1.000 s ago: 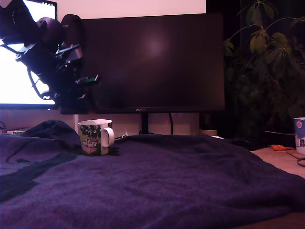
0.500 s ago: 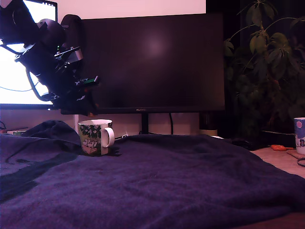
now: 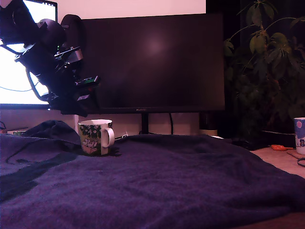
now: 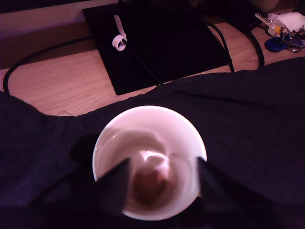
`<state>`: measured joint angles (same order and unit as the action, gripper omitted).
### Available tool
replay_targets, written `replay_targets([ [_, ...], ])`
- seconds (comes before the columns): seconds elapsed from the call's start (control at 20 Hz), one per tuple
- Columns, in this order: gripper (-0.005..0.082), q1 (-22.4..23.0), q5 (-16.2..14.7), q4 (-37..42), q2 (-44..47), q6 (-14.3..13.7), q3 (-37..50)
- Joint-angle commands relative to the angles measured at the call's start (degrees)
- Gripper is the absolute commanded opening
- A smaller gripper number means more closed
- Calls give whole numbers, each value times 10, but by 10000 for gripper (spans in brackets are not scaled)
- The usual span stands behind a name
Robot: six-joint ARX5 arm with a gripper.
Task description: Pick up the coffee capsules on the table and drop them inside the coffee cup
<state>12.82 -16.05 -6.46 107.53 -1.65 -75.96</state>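
The coffee cup (image 3: 96,137), a white mug with a green cartoon print and its handle to the exterior view's right, stands on the dark blanket covering the table (image 3: 167,181). My gripper (image 3: 80,109) hangs just above it and slightly to the exterior view's left. In the wrist view I look straight down into the coffee cup (image 4: 143,129). A small dark round coffee capsule (image 4: 148,183) lies on its bottom. My gripper (image 4: 162,163) is open, its two dark fingers spread over the rim with nothing held between them.
A big dark monitor (image 3: 152,62) stands right behind the mug, with its black base plate (image 4: 157,43) and cables on bare wood. A lit screen (image 3: 14,71) is at the left. A plant (image 3: 267,62), a pale dotted cup (image 3: 299,135) and keys (image 4: 286,38) are off to the side.
The arm has barely shifted: the gripper tip swung a little toward the mug, then drew back slightly to the exterior view's left. The mug has not moved.
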Motion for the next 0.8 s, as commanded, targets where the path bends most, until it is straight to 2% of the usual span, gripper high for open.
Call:
replay_targets([
  [0.0,621,1,-2,0,12,2,-2],
  [0.1,593,1,-2,2,12,2,-2],
  [0.2,485,1,-3,5,12,1,-3],
  [0.45,-10,1,-24,7,11,1,-3],
  [0.75,-20,1,-47,7,11,1,-3],
])
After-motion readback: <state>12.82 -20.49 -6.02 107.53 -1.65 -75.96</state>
